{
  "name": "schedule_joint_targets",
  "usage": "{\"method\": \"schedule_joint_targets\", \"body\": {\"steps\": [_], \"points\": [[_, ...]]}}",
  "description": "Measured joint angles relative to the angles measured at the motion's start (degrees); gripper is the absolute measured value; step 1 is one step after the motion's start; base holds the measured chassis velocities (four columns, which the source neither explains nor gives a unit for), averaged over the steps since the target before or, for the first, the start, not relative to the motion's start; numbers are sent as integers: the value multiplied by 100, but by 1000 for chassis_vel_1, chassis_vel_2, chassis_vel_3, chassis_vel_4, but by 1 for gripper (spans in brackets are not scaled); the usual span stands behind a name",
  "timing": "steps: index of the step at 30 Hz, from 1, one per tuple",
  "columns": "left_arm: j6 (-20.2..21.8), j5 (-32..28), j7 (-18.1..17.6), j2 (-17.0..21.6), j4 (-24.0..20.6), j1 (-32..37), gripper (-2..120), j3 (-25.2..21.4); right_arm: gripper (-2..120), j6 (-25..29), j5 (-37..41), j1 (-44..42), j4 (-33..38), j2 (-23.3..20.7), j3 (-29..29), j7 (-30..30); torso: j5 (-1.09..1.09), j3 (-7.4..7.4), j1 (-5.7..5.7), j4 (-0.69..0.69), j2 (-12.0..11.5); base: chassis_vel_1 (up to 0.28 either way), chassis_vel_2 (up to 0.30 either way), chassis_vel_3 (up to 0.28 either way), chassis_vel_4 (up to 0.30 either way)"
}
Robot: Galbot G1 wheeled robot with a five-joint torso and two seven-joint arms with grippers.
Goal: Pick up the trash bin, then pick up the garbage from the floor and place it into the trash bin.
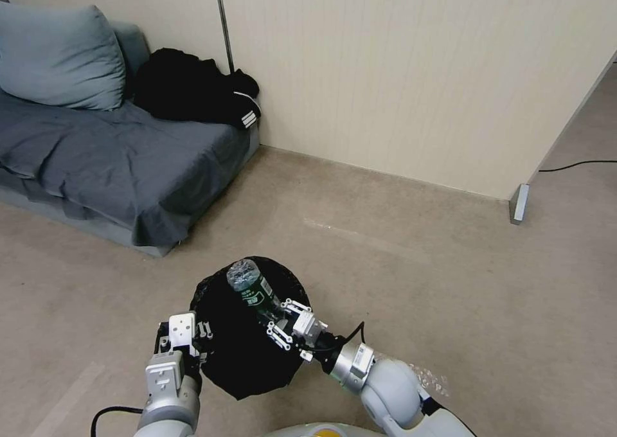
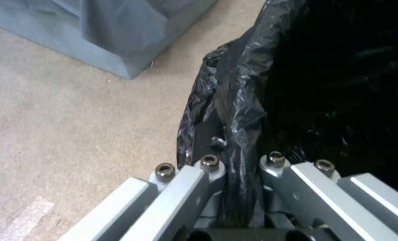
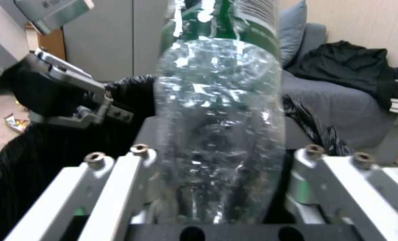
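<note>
The left gripper (image 1: 200,335) holds the trash bin (image 1: 247,353) above the floor, jaws clamped on its lined rim. The right gripper (image 1: 277,318), jaws opening around the bottle (image 1: 252,287), is letting go of it over the opening. The bottle looks light, smooth and easily crushed, so a grip near the neck seems safest.

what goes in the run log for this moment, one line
left gripper: shut on trash bin rim, bin held up | right gripper: opening around bottle, over bin mouth | bottle not yet released
</note>
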Motion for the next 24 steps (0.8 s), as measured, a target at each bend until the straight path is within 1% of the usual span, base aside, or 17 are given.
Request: {"method": "schedule_joint_targets", "body": {"steps": [3, 4, 5, 6, 7, 10, 11, 13, 14, 16, 20, 24], "points": [[23, 13, 2, 0, 4, -31, 1, 24, 57, -34, -11, -38, 106, 9, 3, 2, 0, 0, 0, 0, 0, 0, 0, 0, 0], [23, 13, 2, 0, 4, -31, 1, 24, 57, -34, -11, -38, 106, 9, 3, 2, 0, 0, 0, 0, 0, 0, 0, 0, 0], [28, 19, 2, 0, 13, -39, 1, 32, 59, -46, -14, -66, 142, 11, 10, 7, 0, 0, 0, 0, 0, 0, 0, 0, 0], [36, 29, 3, 0, 25, -42, 1, 43, 67, -56, -23, -94, 170, 11, 18, 16, -1, 0, 0, 0, 0, 0, 0, 0, 0], [36, 29, 3, 0, 25, -42, 1, 43, 67, -56, -23, -94, 170, 11, 18, 16, -1, 0, 0, 0, 0, 0, 0, 0, 0], [57, 58, 8, 0, 42, -47, 1, 69, 80, -99, -48, -168, 276, -7, 46, 41, 0, 0, 0, 0, 0, 0, 0, 0, 0], [57, 58, 8, 0, 42, -47, 1, 69, 80, -99, -48, -168, 276, -7, 46, 41, 0, 0, 0, 0, 0, 0, 0, 0, 0], [69, 80, 10, 0, 53, -69, 1, 83, 92, -126, -49, -202, 362, -27, 71, 59, 0, 0, 0, 0, 0, 0, 0, 0, 0], [69, 80, 10, 0, 53, -69, 1, 83, 92, -126, -49, -202, 362, -27, 71, 59, 0, 0, 0, 0, 0, 0, 0, 0, 0], [70, 105, 13, 0, 59, -75, 1, 113, 99, -136, -49, -232, 431, -61, 105, 63, 0, 0, 0, 0, 0, 0, 0, 0, 0], [71, 122, 17, 0, 66, -75, 1, 128, 100, -138, -49, -277, 528, -105, 160, 66, 0, 0, 0, 0, 0, 0, 0, 0, 0], [71, 144, 23, 0, 98, -84, 1, 129, 100, -128, -42, -395, 854, -159, 371, 152, 0, 1, 0, 0, 0, 0, 0, 0, 0]]}}
